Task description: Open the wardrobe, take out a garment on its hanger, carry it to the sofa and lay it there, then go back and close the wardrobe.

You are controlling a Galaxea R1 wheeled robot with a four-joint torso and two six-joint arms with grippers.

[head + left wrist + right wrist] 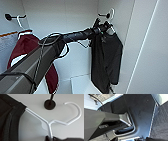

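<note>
The wardrobe (75, 15) stands open in the head view, its white inside in front of me. The black garment (105, 57) hangs at the right side on the white hanger (111, 13), beside a black hook (103, 15). My left arm reaches across, with the left gripper (103, 27) at the hanger's neck, just above the garment's collar. The left wrist view shows the hanger (48, 124) up close, one of its arms running down between the dark fingers (46, 138). Its curved hook lies a little to the side of the black hook's base (50, 104). The garment (7, 119) drapes off one shoulder.
A maroon jacket (25, 47) with white sleeves hangs on its own white hanger (19, 22) from the left hook (8, 17). A low white step (80, 83) sits on the wardrobe's floor. The white right side panel (147, 50) is close. The right wrist view shows dark floor (142, 112).
</note>
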